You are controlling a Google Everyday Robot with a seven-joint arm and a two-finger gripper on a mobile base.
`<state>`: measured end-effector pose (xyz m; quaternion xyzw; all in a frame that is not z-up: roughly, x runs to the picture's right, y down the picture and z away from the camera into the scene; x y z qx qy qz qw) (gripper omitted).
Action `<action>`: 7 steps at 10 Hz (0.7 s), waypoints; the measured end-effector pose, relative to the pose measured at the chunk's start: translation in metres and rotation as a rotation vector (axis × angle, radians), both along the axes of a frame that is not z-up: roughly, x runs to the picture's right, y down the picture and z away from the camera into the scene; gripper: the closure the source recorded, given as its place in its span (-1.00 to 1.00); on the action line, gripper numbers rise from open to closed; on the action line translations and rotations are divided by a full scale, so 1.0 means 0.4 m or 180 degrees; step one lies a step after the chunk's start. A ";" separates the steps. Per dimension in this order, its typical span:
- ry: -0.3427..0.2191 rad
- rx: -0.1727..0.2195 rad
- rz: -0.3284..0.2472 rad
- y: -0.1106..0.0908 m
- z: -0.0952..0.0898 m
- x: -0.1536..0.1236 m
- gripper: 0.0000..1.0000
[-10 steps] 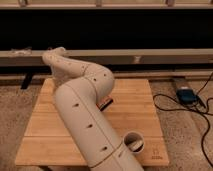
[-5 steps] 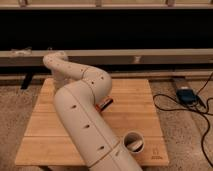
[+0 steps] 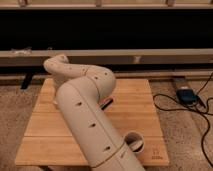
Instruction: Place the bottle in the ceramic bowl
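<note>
1. Sunk a little toward 6 o'clock since a second ago: the bent far end of the thick cream-white, hole-dotted robot arm point(image 3: 85, 112). Barely shifted over the last half second.
2. Fingers apart. Gripper itself hidden behind the arm's bend, somewhere over the back left of the table.
3. Poking out at 3 o'clock of that bend: a thin dark sliver point(image 3: 107, 103), touching the arm's outline. Cannot tell whether part of the gripper or something lying on the table.
4. Bottle and ceramic bowl: not to be made out, so cannot tell where either lies.
5. Arm rising from the 6 o'clock edge toward 11 o'clock, curling over at the table's back left, with a rounded joint at 10 o'clock.
6. Just beside the arm's lower stretch, at 5 o'clock on the table: a white cylindrical cup point(image 3: 135, 143), upright, dark inside, its 9 o'clock side covered by the arm.
7. Beneath all this: a pale slatted wooden table point(image 3: 135, 97), much of it masked by the arm.
8. Off the table at 3 o'clock, on speckled floor: a small blue-grey box point(image 3: 186, 95) with black cables point(image 3: 167, 108) looping near it.
9. At 12 o'clock: a long grey beam point(image 3: 150, 56) across a dark background.
</note>
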<state>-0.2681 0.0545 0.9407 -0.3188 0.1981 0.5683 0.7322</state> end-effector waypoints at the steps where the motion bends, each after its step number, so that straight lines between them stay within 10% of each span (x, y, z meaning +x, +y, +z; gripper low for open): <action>1: -0.0003 0.0063 0.0005 0.003 0.002 0.003 -0.55; 7: -0.0054 0.0247 -0.0083 0.027 -0.009 -0.003 0.66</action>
